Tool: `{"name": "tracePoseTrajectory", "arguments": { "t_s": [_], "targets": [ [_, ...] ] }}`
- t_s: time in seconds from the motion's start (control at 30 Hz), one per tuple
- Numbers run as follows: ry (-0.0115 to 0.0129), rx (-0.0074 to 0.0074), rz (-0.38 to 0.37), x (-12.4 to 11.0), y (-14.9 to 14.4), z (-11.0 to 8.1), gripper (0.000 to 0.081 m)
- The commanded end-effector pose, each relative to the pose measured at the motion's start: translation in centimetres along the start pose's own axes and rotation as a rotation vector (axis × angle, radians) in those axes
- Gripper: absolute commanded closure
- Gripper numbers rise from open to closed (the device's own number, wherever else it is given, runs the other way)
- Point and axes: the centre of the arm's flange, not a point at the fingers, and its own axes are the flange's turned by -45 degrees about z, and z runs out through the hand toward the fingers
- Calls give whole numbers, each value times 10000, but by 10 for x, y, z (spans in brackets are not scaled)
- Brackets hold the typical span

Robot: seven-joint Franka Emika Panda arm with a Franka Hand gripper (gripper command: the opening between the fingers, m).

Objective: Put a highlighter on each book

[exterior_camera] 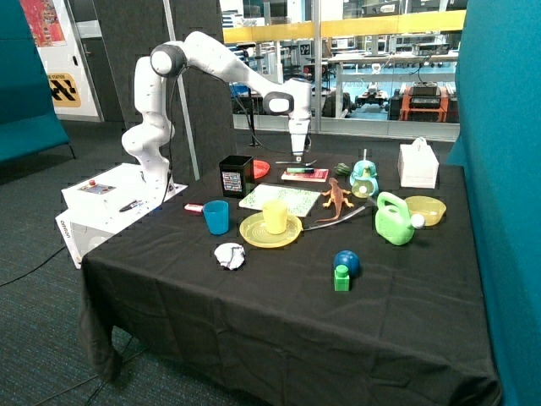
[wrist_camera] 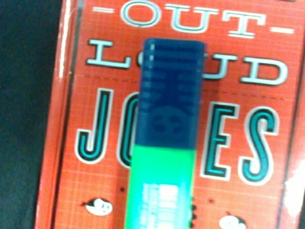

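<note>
The small red-pink book (exterior_camera: 306,175) lies at the far side of the table. In the wrist view its red cover (wrist_camera: 238,157) fills the picture. A green highlighter with a dark blue cap (wrist_camera: 167,143) lies on it; it also shows in the outside view (exterior_camera: 300,170). My gripper (exterior_camera: 298,157) hangs just above this book and highlighter. The larger white book with green speckles (exterior_camera: 279,198) lies flat nearer the table's middle, with nothing on it. A pink highlighter (exterior_camera: 193,207) lies on the black cloth beside the blue cup (exterior_camera: 216,216).
A black box (exterior_camera: 236,176) stands beside the white book. A yellow plate (exterior_camera: 254,233) holds a yellow cup (exterior_camera: 275,216). An orange toy lizard (exterior_camera: 336,197), a green watering can (exterior_camera: 393,218), a yellow bowl (exterior_camera: 425,209) and a white box (exterior_camera: 418,163) are nearby.
</note>
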Motion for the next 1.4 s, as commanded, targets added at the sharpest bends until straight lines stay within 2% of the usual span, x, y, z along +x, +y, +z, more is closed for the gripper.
{"name": "tracePoseTrajectory", "arguments": {
  "t_s": [0.0,0.23,0.53,0.83,0.9,0.93,1.03,1.17,1.37],
  "targets": [
    [-8,-1,95,-3,14,-22,5],
    [-8,-1,-170,-4,12,-39,8],
    [-8,-1,-450,-21,23,-64,78],
    [-8,-1,-518,-61,56,-81,149],
    [-8,-1,-452,-74,66,-85,109],
    [-8,-1,-451,-78,69,-87,132],
    [-8,-1,-418,-91,80,-91,123],
    [-8,-1,-328,-108,95,-99,171],
    [-8,-1,-226,-125,117,-110,169]
  ]
}}
